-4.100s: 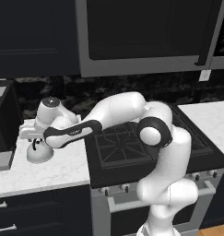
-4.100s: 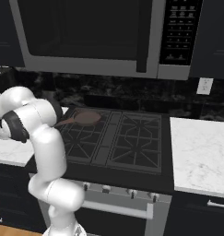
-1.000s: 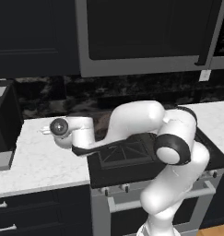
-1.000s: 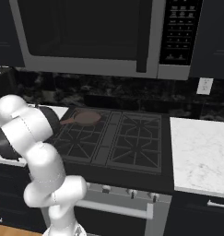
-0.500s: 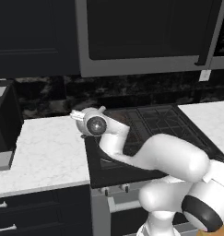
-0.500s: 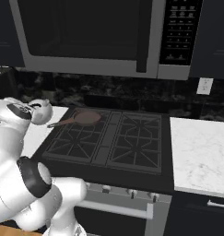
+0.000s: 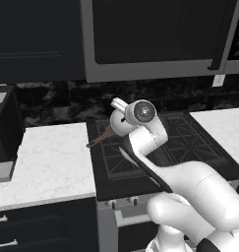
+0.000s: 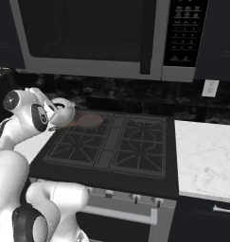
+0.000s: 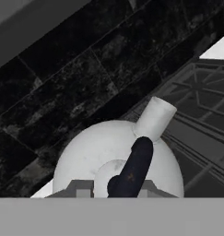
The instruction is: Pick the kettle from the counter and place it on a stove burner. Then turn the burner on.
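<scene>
One kettle (image 9: 118, 156), rigid, prob light w/ slick dome, hangs over the stove burner (image 8: 78, 142) by its black handle (image 9: 132, 168), best hold, gripper (image 9: 114, 192) clamped on it.

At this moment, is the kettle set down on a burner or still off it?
Off it: the kettle hangs at the gripper, above the frying pan.

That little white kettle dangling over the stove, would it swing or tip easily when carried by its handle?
Probably it swings a little: the kettle seems held only by its thin arched handle. Its squat dome shape suggests it would sit steadily once set on the stove burner. It looks rigid, probably not floppy.
</scene>
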